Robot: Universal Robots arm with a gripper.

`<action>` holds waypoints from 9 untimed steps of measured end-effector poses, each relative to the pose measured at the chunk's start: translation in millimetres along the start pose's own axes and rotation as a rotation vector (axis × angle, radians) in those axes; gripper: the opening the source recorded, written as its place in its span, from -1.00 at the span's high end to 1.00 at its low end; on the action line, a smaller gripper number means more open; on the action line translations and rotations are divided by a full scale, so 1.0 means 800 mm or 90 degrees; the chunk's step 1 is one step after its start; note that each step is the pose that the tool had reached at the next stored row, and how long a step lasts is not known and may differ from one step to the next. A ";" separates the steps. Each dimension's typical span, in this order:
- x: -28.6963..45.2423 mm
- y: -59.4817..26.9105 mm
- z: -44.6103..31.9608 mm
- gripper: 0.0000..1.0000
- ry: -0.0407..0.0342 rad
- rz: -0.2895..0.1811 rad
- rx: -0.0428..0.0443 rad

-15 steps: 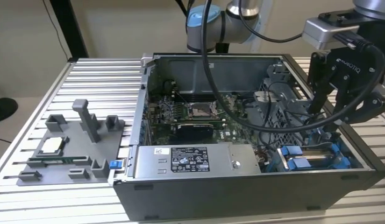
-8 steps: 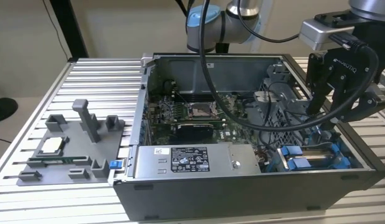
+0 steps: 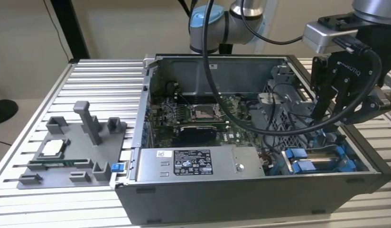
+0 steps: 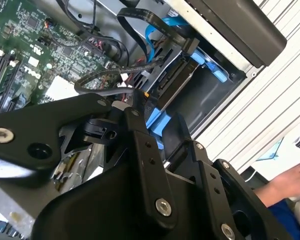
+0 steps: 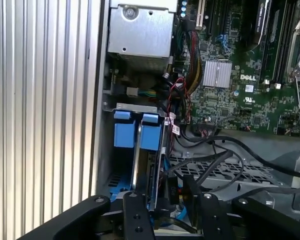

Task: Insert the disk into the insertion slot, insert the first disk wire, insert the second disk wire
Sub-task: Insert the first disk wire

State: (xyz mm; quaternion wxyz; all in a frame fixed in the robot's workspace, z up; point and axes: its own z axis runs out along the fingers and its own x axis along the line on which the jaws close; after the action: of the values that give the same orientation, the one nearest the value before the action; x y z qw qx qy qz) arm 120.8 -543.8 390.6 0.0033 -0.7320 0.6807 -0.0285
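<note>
In the exterior view, the gripper hung over the case's corner, where the disk sat in the insertion slot beside the power-supply box with its printed label. In the second wrist view, a person's hand lay outside the case. In the first wrist view, the jaws stood apart, gripping nothing, with a black cable between them.

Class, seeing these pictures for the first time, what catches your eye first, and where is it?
An open computer case fills the exterior view's middle, its green motherboard exposed. At that view's right the black gripper hangs over bright blue carrier frames in the case's near corner.
</note>
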 end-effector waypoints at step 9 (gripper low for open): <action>0.0001 0.000 -0.0043 -1.00 0.0000 0.000 0.0005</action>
State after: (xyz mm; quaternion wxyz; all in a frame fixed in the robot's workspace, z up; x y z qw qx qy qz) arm 120.8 -543.7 394.0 0.0036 -0.7320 0.6807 -0.0288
